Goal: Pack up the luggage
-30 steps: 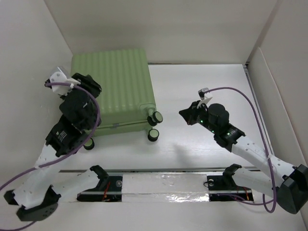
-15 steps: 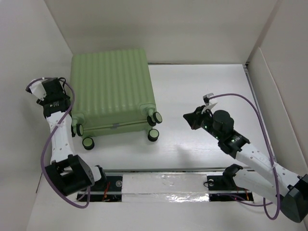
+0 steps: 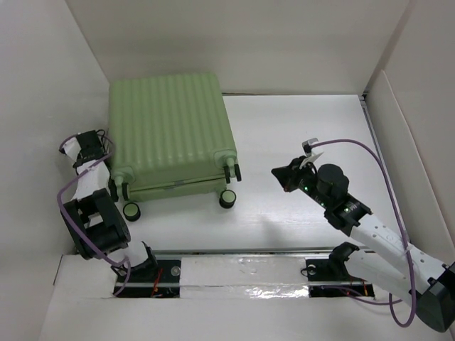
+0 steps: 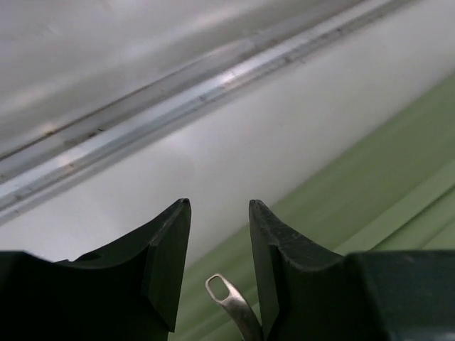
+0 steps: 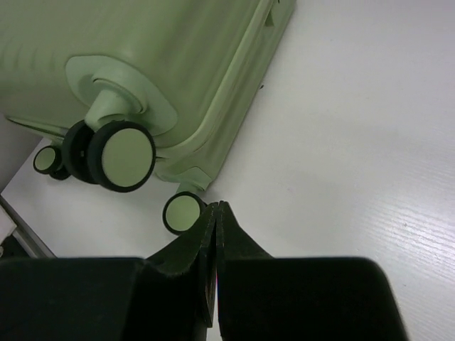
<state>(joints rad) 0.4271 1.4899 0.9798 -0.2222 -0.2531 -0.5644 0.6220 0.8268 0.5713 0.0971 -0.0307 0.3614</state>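
Note:
The luggage (image 3: 170,135) is a pale green ribbed suitcase lying flat and closed at the back left, wheels (image 3: 227,199) toward the near edge. My left gripper (image 3: 90,144) sits low at its left side. In the left wrist view its jaws (image 4: 220,206) stand apart, and a small metal loop rises between them beside the right finger, unclamped, with the green shell (image 4: 370,206) behind. My right gripper (image 3: 279,175) hovers right of the wheels, shut on nothing. In the right wrist view its tips (image 5: 215,206) point near a wheel (image 5: 183,212) and the shell (image 5: 142,42).
White enclosure walls stand close on the left (image 3: 43,106), at the back and on the right (image 3: 419,128). A metal seam (image 4: 178,99) runs along the wall base by the left gripper. A rail (image 3: 234,273) crosses the near edge between the arm bases.
The left arm has swung off the suitcase's near left corner and folded down beside its left side. The suitcase shifted slightly. The right gripper drifted a little toward the near right.

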